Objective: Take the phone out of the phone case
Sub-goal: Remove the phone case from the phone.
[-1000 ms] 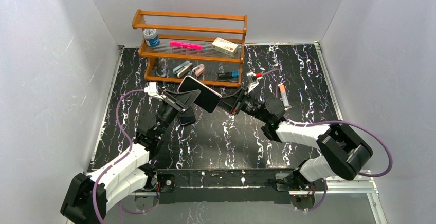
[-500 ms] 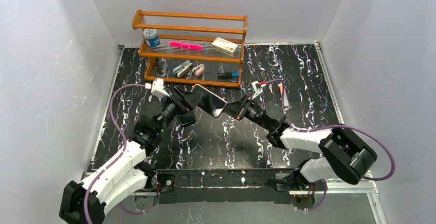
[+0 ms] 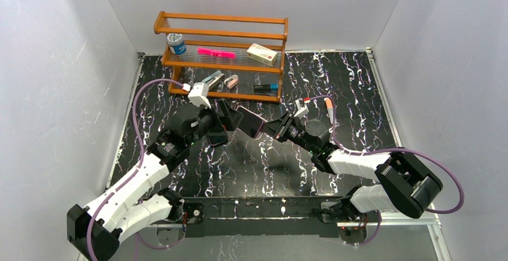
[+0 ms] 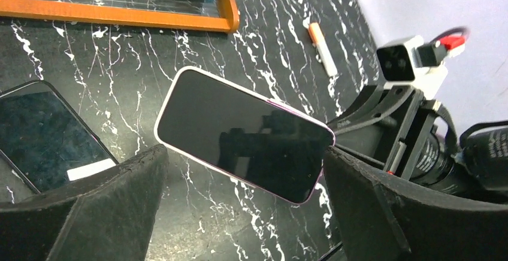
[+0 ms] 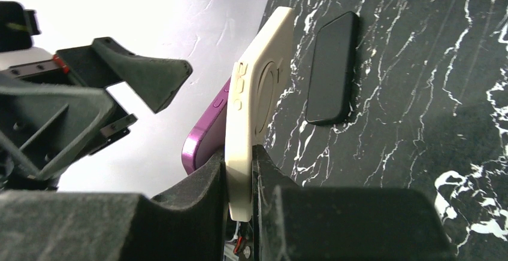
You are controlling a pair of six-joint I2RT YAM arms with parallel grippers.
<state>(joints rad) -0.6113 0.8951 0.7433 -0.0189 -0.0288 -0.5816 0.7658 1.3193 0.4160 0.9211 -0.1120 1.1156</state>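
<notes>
Cream phone case (image 5: 257, 93) around a purple phone (image 5: 203, 135) with a black screen. Black table (image 3: 359, 93), marble-patterned with white veins. Orange-brown wooden rack (image 3: 221, 18); on it, a pink highlighter (image 3: 216, 52); in front of the rack, a second phone (image 5: 332, 69), black all over.

overhead wide; opposed wrist close-ups on phone (image 4: 239, 134)

No text, brand or number can be read. Coloured markings are seen on the small box (image 3: 262, 53) and on the round jar (image 3: 176, 43) on the wooden rack (image 3: 221, 18), but they are too small to be made out.
</notes>
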